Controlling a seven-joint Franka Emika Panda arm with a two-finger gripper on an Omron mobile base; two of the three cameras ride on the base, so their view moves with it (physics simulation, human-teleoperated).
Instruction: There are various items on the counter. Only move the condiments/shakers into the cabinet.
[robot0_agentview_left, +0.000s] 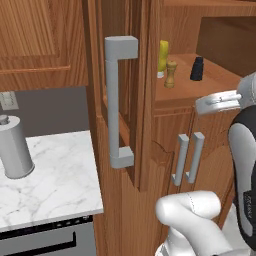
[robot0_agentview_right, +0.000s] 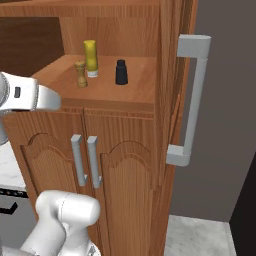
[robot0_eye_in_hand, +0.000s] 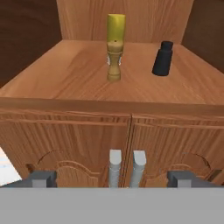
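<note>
Wooden shelf (robot0_eye_in_hand: 78, 74) holds yellow bottle (robot0_eye_in_hand: 116, 28), wooden shaker (robot0_eye_in_hand: 114, 61), black shaker (robot0_eye_in_hand: 163, 58); gripper (robot0_eye_in_hand: 113, 178) wide, empty.

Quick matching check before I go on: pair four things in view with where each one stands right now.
Things:
1. yellow bottle
2. wooden shaker
3. black shaker
4. grey canister

Places:
A. on the marble counter
B. cabinet shelf, furthest back
C. shelf, just in front of the bottle
D. shelf, off to the right side

Pairs: 1-B, 2-C, 3-D, 4-A
</note>
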